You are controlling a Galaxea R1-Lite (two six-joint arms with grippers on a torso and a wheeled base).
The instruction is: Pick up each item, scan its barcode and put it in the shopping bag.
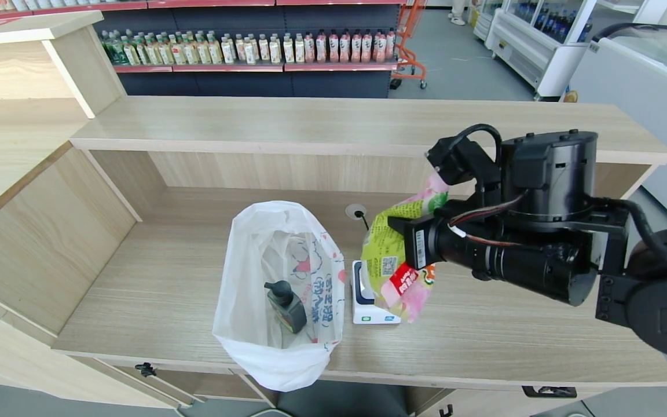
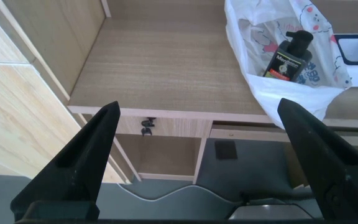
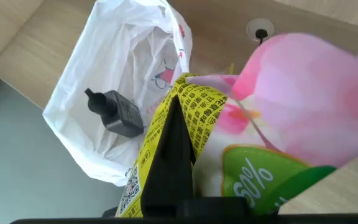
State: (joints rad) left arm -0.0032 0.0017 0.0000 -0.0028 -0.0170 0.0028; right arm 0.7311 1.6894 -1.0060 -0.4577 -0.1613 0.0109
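Currently mid-scan, I'd say: right gripper (image 1: 410, 243) has its jaws clenched on a green-and-pink snack packet (image 1: 384, 249), held just above the barcode scanner (image 1: 368, 304) on the table (image 1: 154, 289). Black pump bottle (image 1: 285, 306) already sits inside the white shopping bag (image 1: 241, 301) (so one item looks done). Left gripper (image 2: 197, 134) hangs off the table's near edge, jaws released, empty. Left to do: finish the scan, drop the packet in the bag, which stands just beside the scanner.
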